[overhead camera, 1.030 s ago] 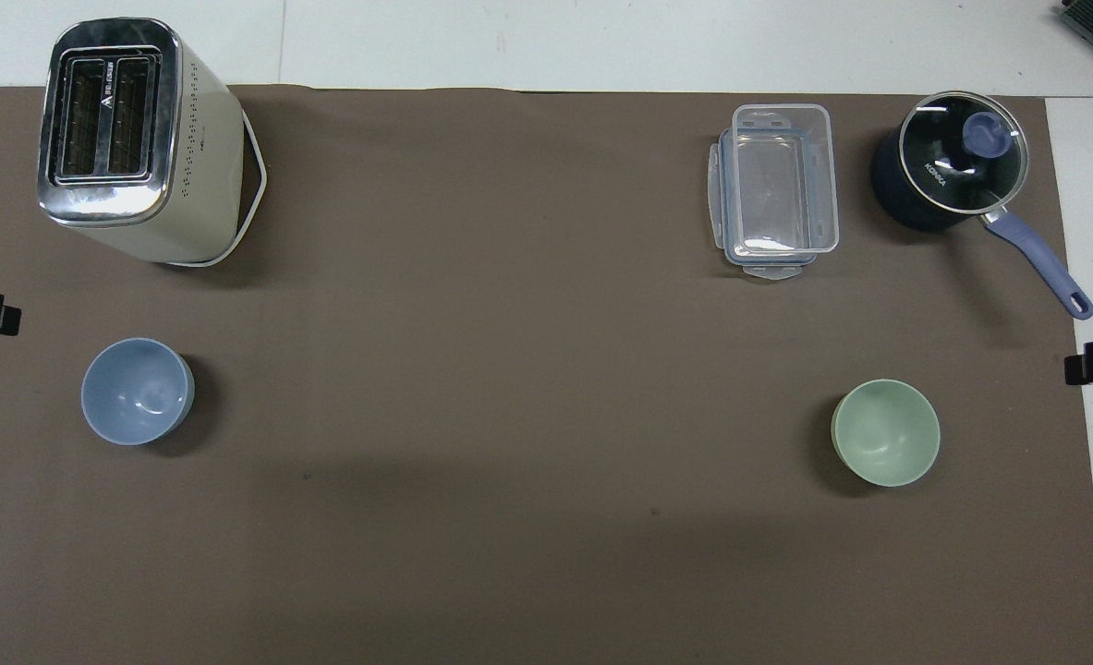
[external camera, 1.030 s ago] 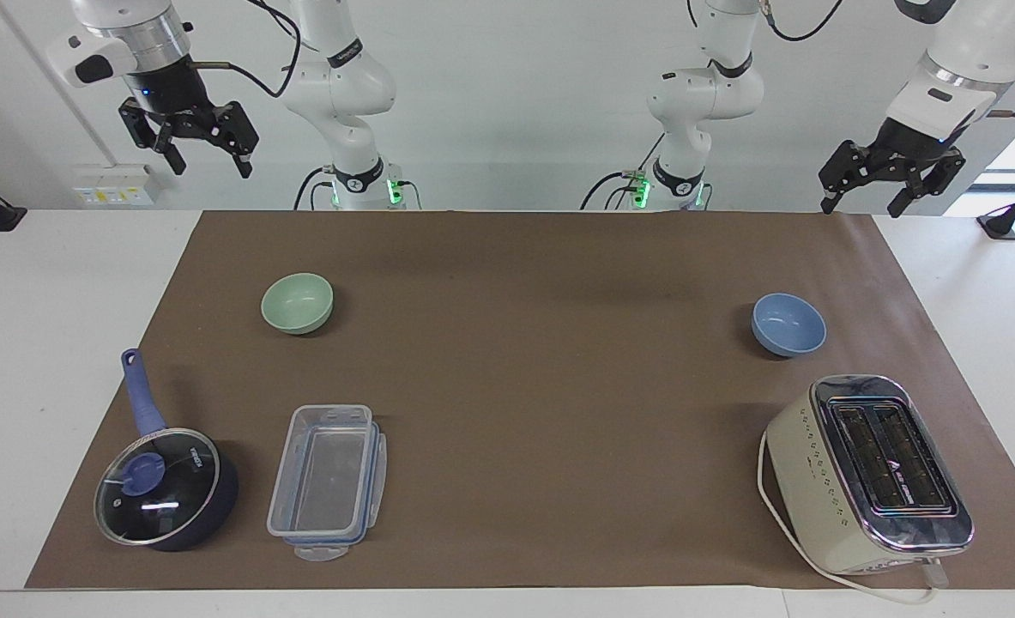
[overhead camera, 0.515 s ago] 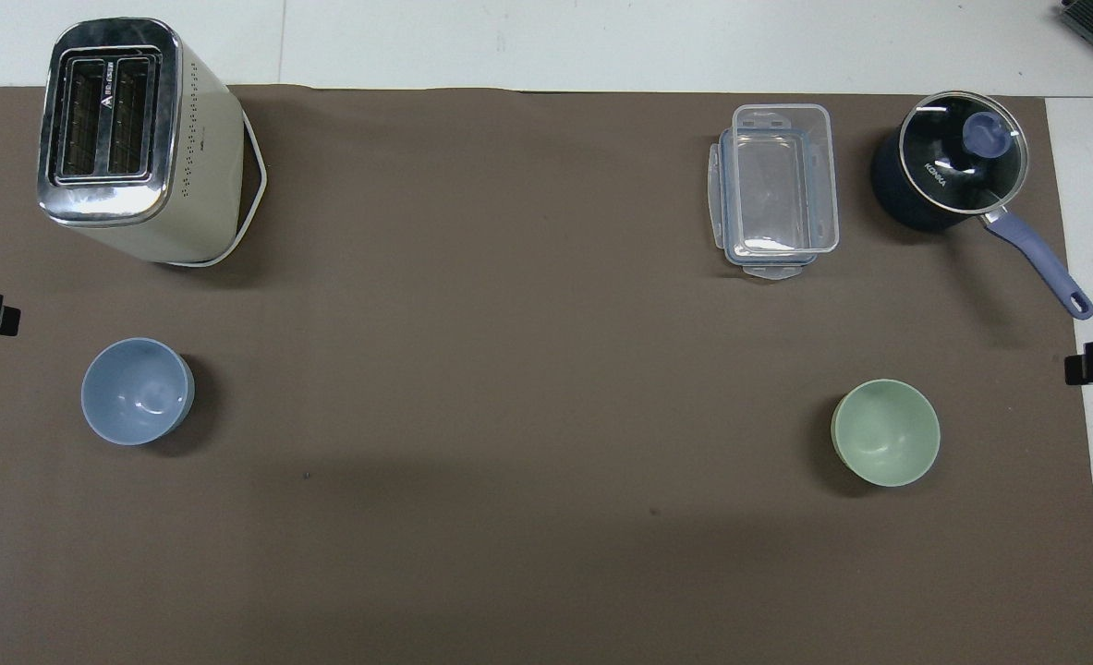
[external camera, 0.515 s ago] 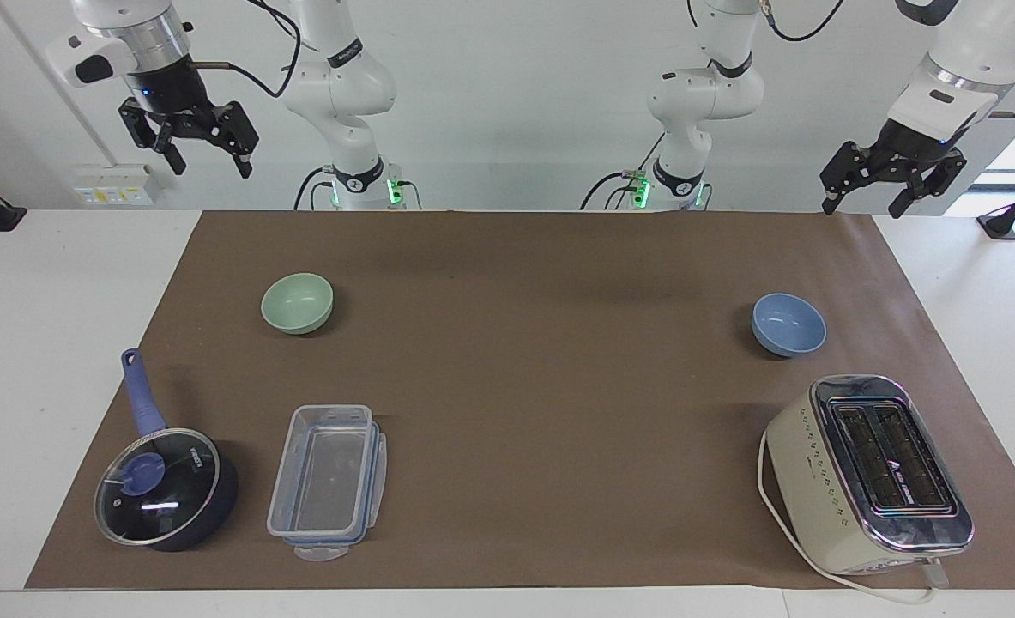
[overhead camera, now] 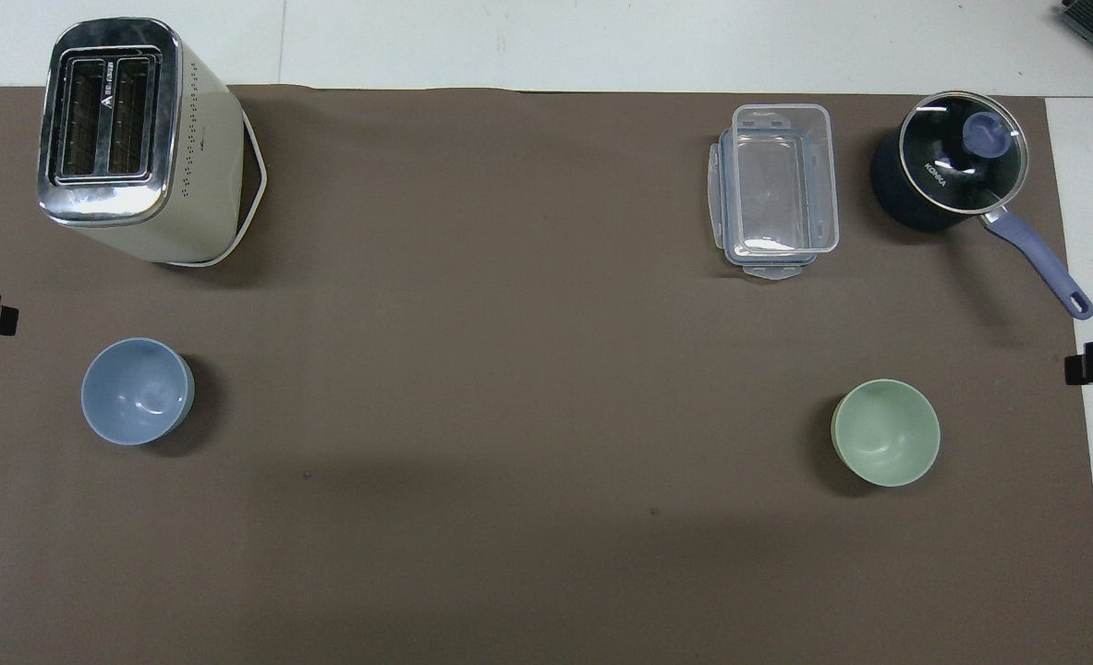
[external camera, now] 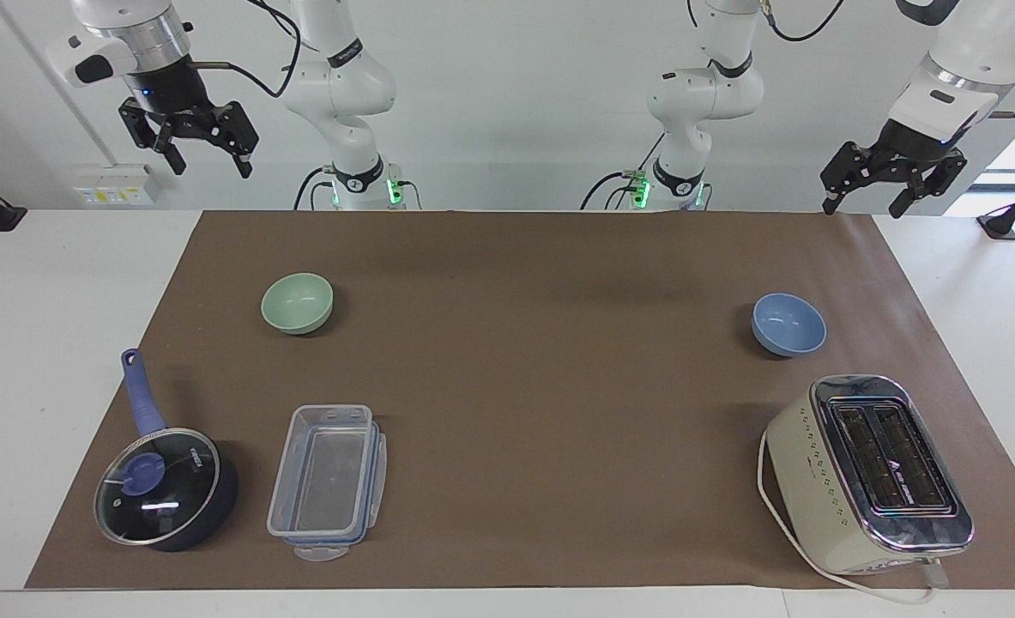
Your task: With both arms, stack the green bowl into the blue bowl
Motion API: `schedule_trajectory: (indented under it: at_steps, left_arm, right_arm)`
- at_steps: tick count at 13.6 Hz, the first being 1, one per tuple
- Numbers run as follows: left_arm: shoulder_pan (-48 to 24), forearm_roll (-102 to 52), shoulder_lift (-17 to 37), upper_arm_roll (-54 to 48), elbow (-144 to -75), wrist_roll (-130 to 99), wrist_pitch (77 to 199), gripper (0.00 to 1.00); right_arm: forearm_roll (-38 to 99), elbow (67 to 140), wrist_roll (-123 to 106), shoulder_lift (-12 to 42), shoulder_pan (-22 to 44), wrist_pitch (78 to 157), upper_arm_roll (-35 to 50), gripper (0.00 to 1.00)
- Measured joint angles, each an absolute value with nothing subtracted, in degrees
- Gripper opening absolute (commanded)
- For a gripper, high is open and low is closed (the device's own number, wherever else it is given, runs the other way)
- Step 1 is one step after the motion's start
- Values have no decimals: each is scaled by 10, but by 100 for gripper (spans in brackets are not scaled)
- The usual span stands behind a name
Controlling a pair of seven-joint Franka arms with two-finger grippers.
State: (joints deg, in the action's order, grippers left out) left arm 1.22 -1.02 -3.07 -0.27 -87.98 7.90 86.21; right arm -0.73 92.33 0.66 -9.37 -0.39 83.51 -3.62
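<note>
Green bowl [external camera: 297, 302] sits upright on the brown mat [external camera: 524, 343] toward my right arm's end of the surface, at about 4 o'clock in the overhead view, nothing in it. Blue bowl [external camera: 788, 324] is upright toward my left arm's end, at about 9 o'clock in the overhead view, well apart from the green one and about as near to me. Both are untouched. My right end effector [external camera: 190, 142] hangs high over the right-arm end of the surface, fingers apart, holding nothing. My left end effector [external camera: 891, 178] hangs high over the mat's corner at the left-arm end, fingers apart, also holding nothing. Both arms waiting. Farther from me than the green bowl: a clear plastic container [external camera: 327, 481], with a dark blue saucepan [external camera: 164, 489] just beside it toward the mat's edge, glass lid on, handle pointing back toward me. Farther from me than the blue bowl: a cream toaster [external camera: 867, 472], slots up, cord looped round its base.
</note>
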Motion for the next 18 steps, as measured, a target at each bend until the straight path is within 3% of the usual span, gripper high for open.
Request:
schedule_trajectory:
  at_steps: [10,18]
  left_arm:
    - [41,-27,-31,0,-902,131,875,100]
    - [133,-68,-28,4,-1027,250,990,100]
  right_arm:
    - [-7,924,7,-94,-4,835,-36,100]
    - [-7,925,7,-96,-4,835,-36,100]
